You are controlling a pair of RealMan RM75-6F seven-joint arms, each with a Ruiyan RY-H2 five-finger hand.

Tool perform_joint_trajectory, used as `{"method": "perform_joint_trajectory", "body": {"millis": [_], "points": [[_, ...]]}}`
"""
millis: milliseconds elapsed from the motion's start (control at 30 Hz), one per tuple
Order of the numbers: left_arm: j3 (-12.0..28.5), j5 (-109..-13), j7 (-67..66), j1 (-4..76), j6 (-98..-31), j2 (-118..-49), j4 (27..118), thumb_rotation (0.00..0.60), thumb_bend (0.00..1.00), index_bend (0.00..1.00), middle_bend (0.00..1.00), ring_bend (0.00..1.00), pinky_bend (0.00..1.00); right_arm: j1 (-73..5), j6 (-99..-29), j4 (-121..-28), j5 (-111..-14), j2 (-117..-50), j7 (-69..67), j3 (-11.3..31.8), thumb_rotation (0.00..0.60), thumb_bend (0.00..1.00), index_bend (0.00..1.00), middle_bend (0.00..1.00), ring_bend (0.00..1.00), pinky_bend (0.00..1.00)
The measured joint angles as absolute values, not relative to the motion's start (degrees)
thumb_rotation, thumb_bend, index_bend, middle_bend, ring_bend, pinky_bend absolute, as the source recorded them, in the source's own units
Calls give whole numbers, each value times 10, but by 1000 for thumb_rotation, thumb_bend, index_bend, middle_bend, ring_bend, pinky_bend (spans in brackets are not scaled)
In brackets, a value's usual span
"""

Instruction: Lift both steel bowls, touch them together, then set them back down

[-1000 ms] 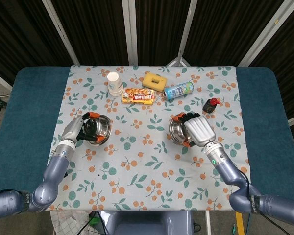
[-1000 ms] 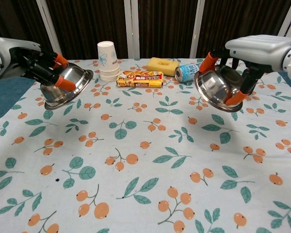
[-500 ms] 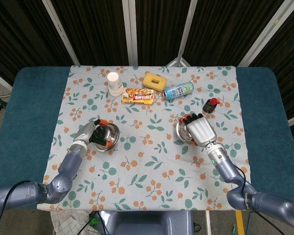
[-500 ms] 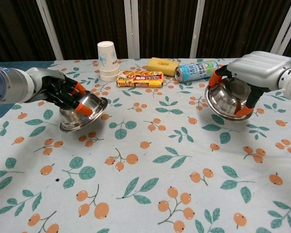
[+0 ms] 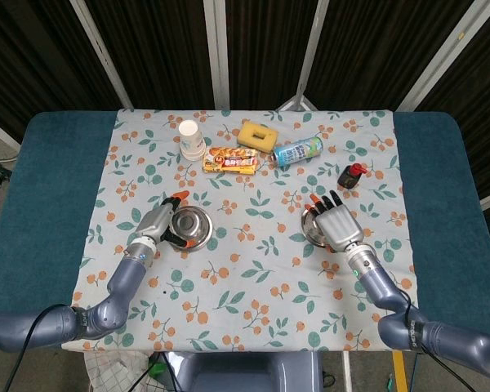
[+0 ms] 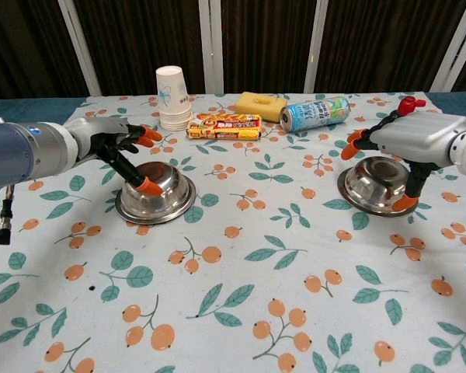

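Two steel bowls stand upside down on the flowered cloth. The left bowl sits at mid-left. My left hand hovers at its left side with fingers spread; one orange fingertip lies by the bowl's outer wall and the others are raised above the rim. The right bowl sits at mid-right, largely hidden in the head view. My right hand is spread over it, fingers fanned apart and the thumb tip near the rim. Neither hand grips a bowl.
Along the far side lie a stack of paper cups, a snack packet, a yellow sponge and a can on its side. A small dark bottle with a red cap lies behind the right bowl.
Both hands lowered their tilted bowls onto the cloth and spread their fingers, letting go. The bowls now sit flat and upside down.
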State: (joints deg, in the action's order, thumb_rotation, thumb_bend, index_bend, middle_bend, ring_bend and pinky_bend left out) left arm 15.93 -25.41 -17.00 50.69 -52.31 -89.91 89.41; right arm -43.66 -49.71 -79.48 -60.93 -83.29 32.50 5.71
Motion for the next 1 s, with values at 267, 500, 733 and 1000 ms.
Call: {"method": "perform_joint_trajectory", "body": {"millis": [267,500,733,1000], "points": [[161,-272,-159,504,-505,-878,927,600,0,21,0,0,146,-442,-492,-838,-566,-818,327,74,600,21,97,7,67,11],[162,-349,-148,483,-548,-849,953,600,0,77,0,0,245,-424,-572,-839,-579,-806,294,104,600,6,97,8,67,11],[115,-466,-200,427,-697,-782,991,600,5,100,0,0,235,-370,-668,-829,-619,-748,230,123,600,5,101,8,68,11],[33,-574,-240,338,-792,-658,1090,600,8,100,0,0,202,-303,-695,-879,-659,-660,161,99,600,5,115,8,68,11]]}}
